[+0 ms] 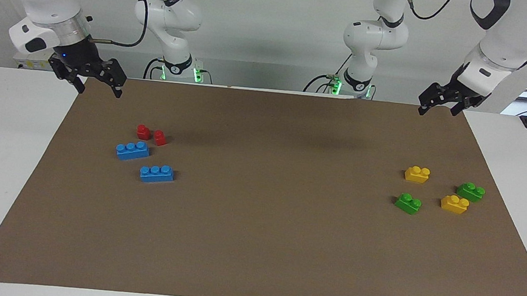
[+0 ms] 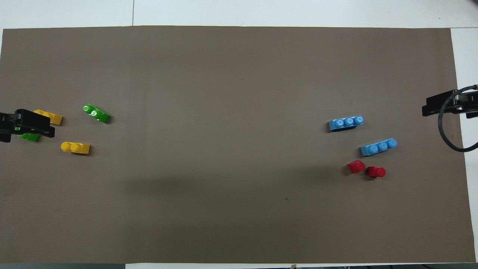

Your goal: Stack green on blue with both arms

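Two green bricks lie on the brown mat toward the left arm's end: one (image 1: 408, 203) (image 2: 96, 113) farther from the robots, the other (image 1: 470, 191) (image 2: 29, 137) partly covered by the left gripper in the overhead view. Two blue bricks (image 1: 132, 150) (image 1: 157, 173) lie apart toward the right arm's end, also seen from above (image 2: 379, 146) (image 2: 346, 122). My left gripper (image 1: 437, 110) (image 2: 37, 125) hangs open and empty over the mat's end near its base. My right gripper (image 1: 98, 89) (image 2: 435, 105) hangs open and empty over the mat's other end.
Two yellow bricks (image 1: 417, 174) (image 1: 454, 204) sit among the green ones. Two small red pieces (image 1: 143, 131) (image 1: 160, 137) stand beside the blue bricks, nearer to the robots. The brown mat (image 1: 265, 225) covers most of the white table.
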